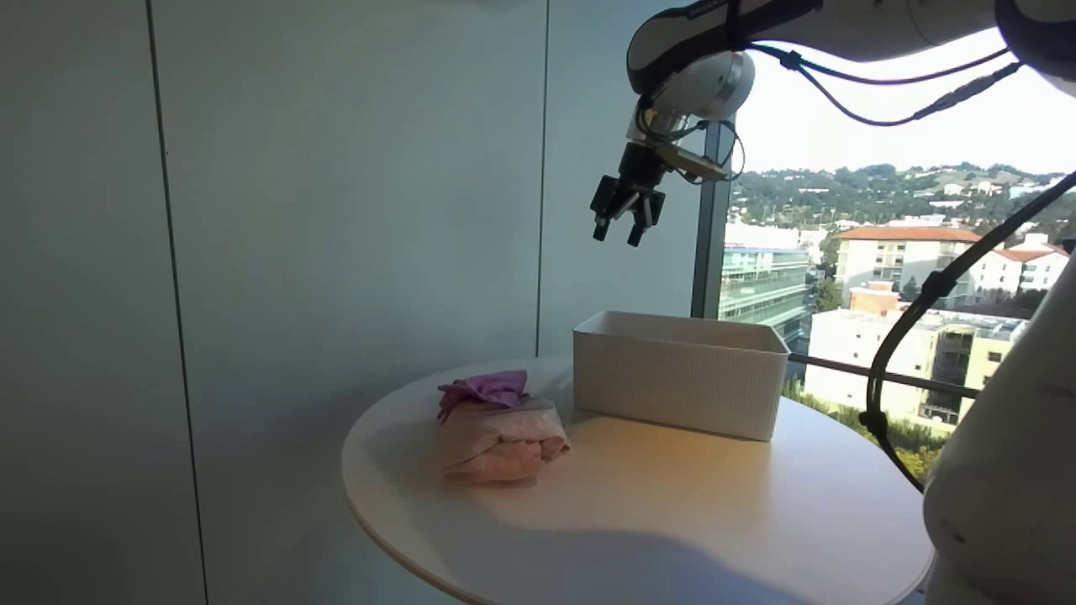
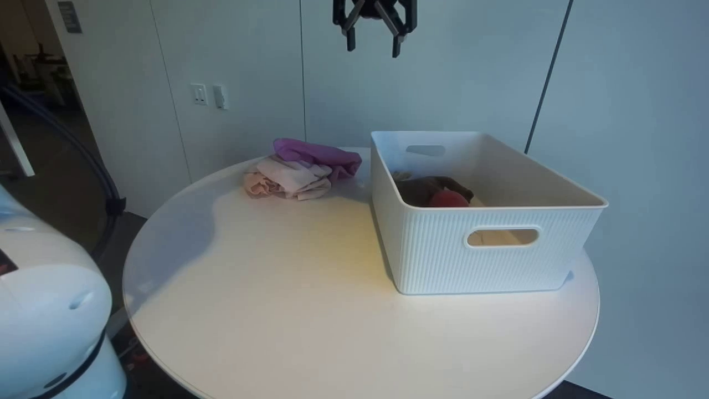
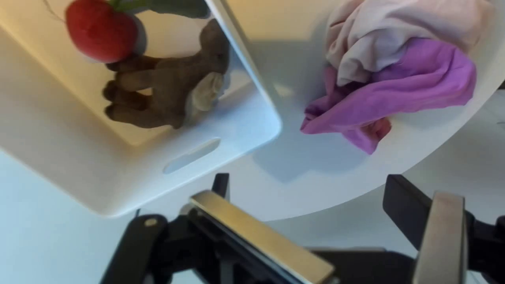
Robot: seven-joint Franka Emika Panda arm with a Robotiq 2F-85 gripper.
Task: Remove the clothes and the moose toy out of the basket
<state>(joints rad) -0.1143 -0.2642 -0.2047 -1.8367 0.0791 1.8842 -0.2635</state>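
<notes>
Beside the moose (image 3: 169, 85): red object (image 3: 98, 31).

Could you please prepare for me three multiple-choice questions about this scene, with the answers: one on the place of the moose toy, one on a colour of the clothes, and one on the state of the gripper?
1. Where is the moose toy, relative to the basket?
A. Beneath it
B. Inside it
C. Beside it

2. Which of these colours do the clothes show?
A. Green
B. Black
C. Purple

3. How is the gripper?
A. Open, holding nothing
B. Shut on the clothes
C. Shut, holding nothing

1: B, since in the wrist view it lies within the basket's walls.
2: C, since a purple piece shows in all three views.
3: A, since in both exterior views its jaws stand apart with nothing between them.
</notes>
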